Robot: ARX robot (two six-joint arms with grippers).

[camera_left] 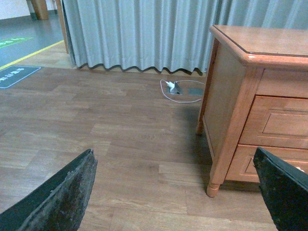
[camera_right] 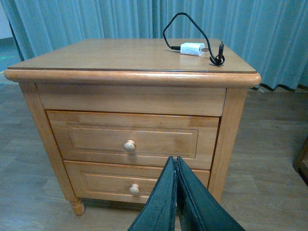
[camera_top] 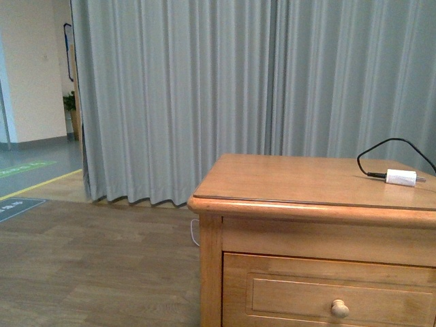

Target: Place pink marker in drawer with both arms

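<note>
Right gripper (camera_right: pixel 176 166): 2 black fingers pressed together, nothing between them, held in front of the cabinet (camera_right: pixel 130 96) at the level of the lower drawer (camera_right: pixel 137 180), apart from both knobs. Left gripper (camera_left: pixel 178 192): fingers spread wide, nothing held, low over the wooden floor (camera_left: pixel 96 134) beside the cabinet's left side, well apart from it. Drawer (camera_right: pixel 132 139): upper of 2, fully shut, round knob (camera_right: pixel 129 145) untouched; which of the 2 drawers the task means cannot be told, and both are shut. Cabinet top: 1 white charger plug (camera_right: pixel 192 48) with black cable (camera_right: pixel 192 26), near the right rear corner; not a task item. Pink marker: not visible in any of the 3 views; location cannot be told, so its position relative to either gripper is unknown. Progress, by judgement: at the start; drawer to be opened, marker to be found, picked up and placed inside, all outstanding.
</note>
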